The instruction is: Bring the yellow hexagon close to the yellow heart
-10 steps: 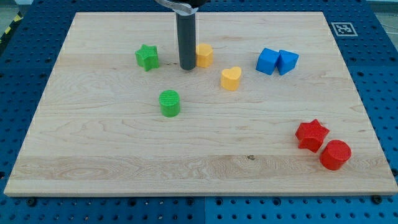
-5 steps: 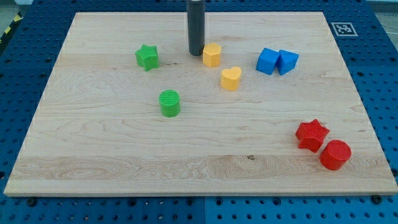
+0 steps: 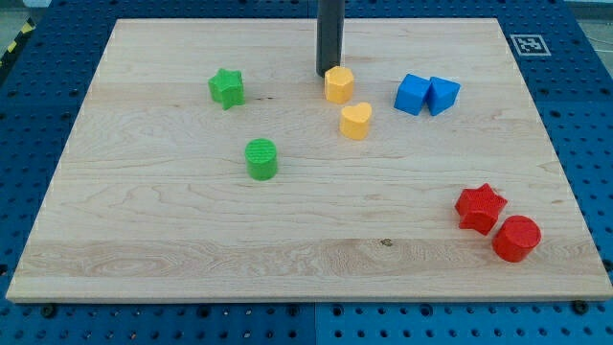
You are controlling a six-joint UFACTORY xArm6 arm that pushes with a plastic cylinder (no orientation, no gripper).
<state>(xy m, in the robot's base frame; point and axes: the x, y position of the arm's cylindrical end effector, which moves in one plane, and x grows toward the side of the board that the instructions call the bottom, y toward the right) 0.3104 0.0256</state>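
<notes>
Camera view: my tip [image 3: 329,75] sits just above the small yellow hexagon block [image 3: 338,84] on the pale wooden bench [image 3: 192,230].
The end effector is a plain dark rod with no jaws to part or close, its end at the hexagon's upper-left edge, seemingly touching. The yellow heart block [image 3: 355,121] lies just below and slightly right of the hexagon, a narrow gap between them.

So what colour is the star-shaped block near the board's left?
Green star-shaped block; the single camera view shows it clearly.
</notes>
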